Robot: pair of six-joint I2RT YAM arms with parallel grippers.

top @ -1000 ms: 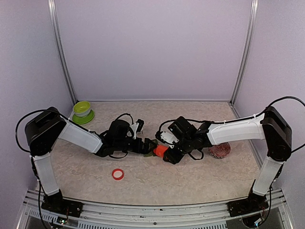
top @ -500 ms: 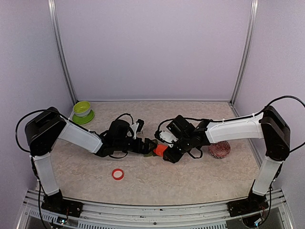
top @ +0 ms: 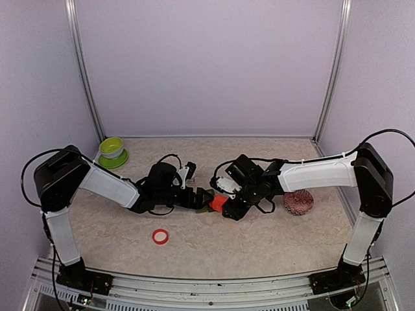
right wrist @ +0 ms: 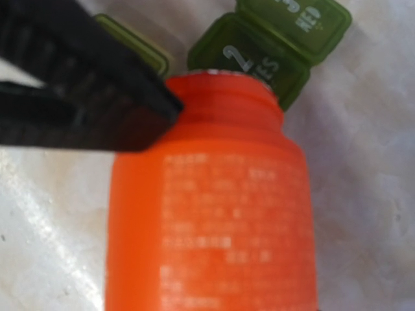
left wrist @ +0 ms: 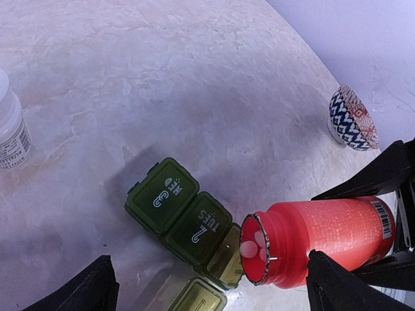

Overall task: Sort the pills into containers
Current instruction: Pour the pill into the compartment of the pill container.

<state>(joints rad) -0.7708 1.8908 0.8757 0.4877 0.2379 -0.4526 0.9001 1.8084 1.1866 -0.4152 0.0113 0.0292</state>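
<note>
The containers (left wrist: 188, 220), a row of three dark green boxes, sit on the table between the two arms (top: 206, 208). Two lids, marked 3 and 2, are closed; the end box is open, with its lid flipped out. My right gripper (top: 228, 206) is shut on a red pill bottle (left wrist: 324, 240), which lies tipped on its side. The bottle's open mouth is at the rim of the open box, and white pills (left wrist: 249, 247) show just inside the mouth. The bottle fills the right wrist view (right wrist: 214, 214). My left gripper (left wrist: 211, 275) is open, with its fingers spread either side of the containers.
A white bottle (left wrist: 10, 129) stands left of the containers. A red ring-shaped cap (top: 160, 236) lies toward the front. A lime-green bowl (top: 111, 150) sits at the back left. A patterned bowl (top: 298, 203) sits to the right behind my right arm.
My right arm has shifted slightly left, bringing the red bottle closer over the containers and uncovering more of the patterned bowl. The left arm has not moved.
</note>
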